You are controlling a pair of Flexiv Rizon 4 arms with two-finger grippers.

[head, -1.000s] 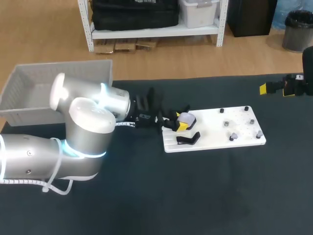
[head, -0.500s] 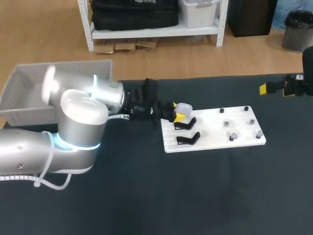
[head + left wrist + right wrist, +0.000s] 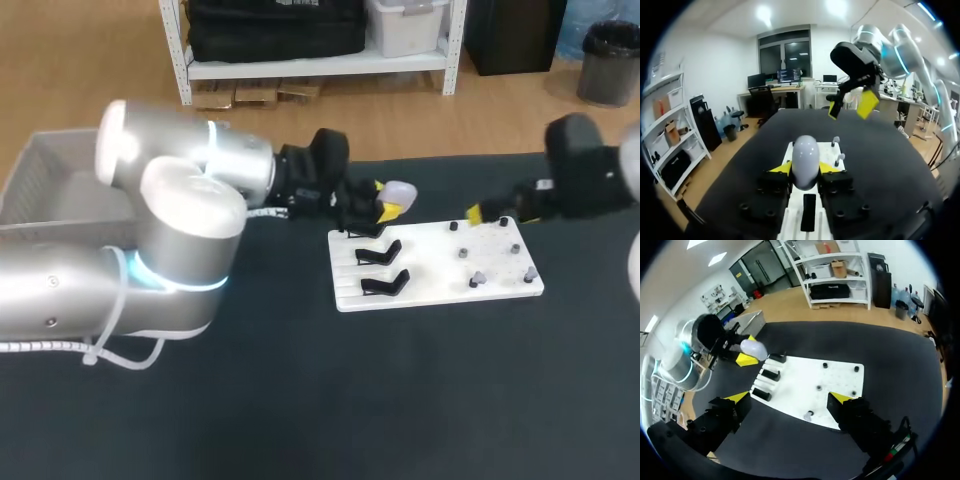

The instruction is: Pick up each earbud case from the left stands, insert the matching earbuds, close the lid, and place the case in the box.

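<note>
Left gripper (image 3: 390,206) is clamped on the earbud case (image 3: 399,190) and has lifted it off the stands (image 3: 380,252) to the board's (image 3: 430,262) 11 o'clock. Right gripper (image 3: 484,211), fingers spread, has swung in from 3 o'clock over the board. Pick done; earbud loading looks next.

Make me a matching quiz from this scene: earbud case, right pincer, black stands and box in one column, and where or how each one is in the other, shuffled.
1 earbud case
2 right pincer
3 black stands
4 box

A on the left part of the white board
B open, above the white board
C at the far left of the table
D clamped in the left pincer

Pairs: 1-D, 2-B, 3-A, 4-C
</note>
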